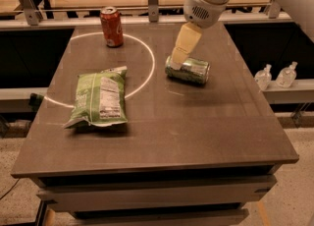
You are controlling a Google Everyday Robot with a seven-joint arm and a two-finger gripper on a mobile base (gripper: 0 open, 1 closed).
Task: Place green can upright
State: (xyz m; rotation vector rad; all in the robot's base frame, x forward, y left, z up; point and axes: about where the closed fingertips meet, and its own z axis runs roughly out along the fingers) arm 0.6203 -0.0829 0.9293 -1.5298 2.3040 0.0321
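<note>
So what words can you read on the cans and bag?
None readable.
On the green can: pale label, too blurred.
On the red can: white marks, too blurred.
On the bag: white panel, print too small.
The gripper, by the green can's end nearer the bag: no text.

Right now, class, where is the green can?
In the camera view, the green can lies on its side right of the table's middle, just outside the white circle and right of the chip bag, with the claw at its left end.
</note>
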